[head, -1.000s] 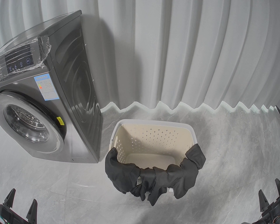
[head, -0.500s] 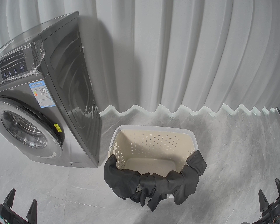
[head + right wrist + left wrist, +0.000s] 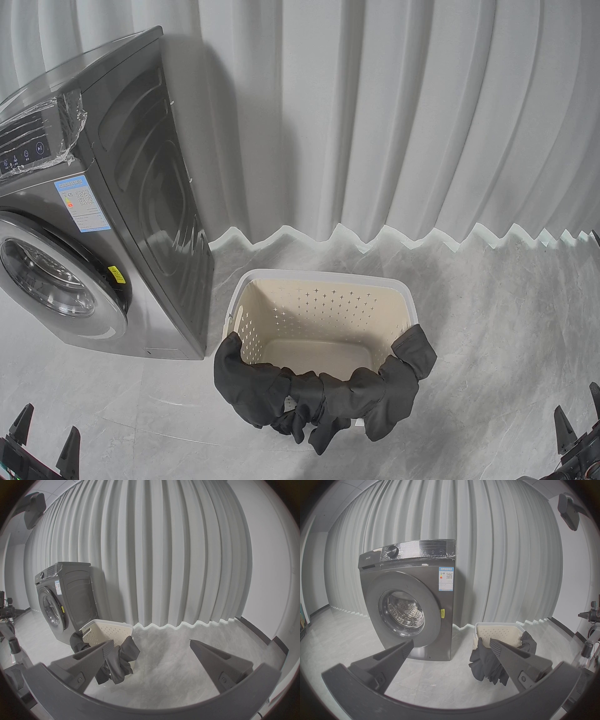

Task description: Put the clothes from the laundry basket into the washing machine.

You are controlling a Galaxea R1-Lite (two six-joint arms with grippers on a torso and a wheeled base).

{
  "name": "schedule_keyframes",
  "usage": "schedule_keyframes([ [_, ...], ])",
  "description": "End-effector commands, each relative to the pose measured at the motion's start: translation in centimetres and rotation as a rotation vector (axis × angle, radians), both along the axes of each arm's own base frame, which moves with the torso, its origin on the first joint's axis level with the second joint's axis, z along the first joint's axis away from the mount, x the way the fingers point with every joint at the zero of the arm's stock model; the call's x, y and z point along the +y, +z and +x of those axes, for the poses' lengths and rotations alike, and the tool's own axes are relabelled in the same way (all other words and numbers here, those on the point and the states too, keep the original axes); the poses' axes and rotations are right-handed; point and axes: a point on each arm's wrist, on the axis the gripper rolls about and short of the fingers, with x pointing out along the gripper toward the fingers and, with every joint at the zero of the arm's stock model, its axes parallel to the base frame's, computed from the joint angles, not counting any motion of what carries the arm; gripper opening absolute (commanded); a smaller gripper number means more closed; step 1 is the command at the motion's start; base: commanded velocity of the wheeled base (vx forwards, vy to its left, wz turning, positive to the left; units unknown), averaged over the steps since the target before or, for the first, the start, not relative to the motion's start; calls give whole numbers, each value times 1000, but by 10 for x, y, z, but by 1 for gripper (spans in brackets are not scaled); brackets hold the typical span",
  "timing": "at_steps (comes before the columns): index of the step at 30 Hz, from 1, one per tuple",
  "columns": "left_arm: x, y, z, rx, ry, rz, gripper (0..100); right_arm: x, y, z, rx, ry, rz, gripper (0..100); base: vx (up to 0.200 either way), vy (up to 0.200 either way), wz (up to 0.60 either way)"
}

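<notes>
Left gripper (image 3: 450,643), fingers spread wide and holding nothing, sits low at the robot's near left; right gripper (image 3: 150,642), equally wide and empty, sits low at the near right; both are well apart from the clothes. A black garment (image 3: 325,394) lies draped along the near rim of a cream perforated laundry basket (image 3: 325,275), running from its left corner to its right corner, with twisted folds hanging down the outer wall; the basket's inside looks otherwise bare. The cloth appears soft, light and limp, so it will likely sag and trail when lifted; the thick bunched middle on the near rim seems the best place to pinch, since a loose end could leave the rest dragging or catching on the rim, and the light basket might tip. Just beside the basket, to the robot's left, stands a dark grey front-loading washing machine (image 3: 144,187); its round door (image 3: 50,281) appears slightly ajar. Pale marbled floor (image 3: 512,312) lies all around; a white pleated curtain (image 3: 375,112) hangs behind.
</notes>
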Motion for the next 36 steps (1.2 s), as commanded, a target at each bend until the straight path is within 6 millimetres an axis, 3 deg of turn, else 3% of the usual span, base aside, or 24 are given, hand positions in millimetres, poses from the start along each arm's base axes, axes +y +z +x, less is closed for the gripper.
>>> schedule_keyframes([
  [1, 0, -5, 0, -2, 1, 0, 100, 0, -5, 0, 1, 0, 0, 100, 0, 0, 0],
  [5, 0, -5, 0, -2, -1, 0, 100, 0, -5, 0, 1, 0, 0, 100, 0, 0, 0],
  [26, 0, -5, 0, -2, -1, -2, 100, 0, -5, 0, 1, 4, 0, 100, 200, 0, 0],
  [36, 0, -5, 0, -2, -1, 0, 100, 0, -5, 0, 3, 4, 0, 100, 0, 0, 0],
])
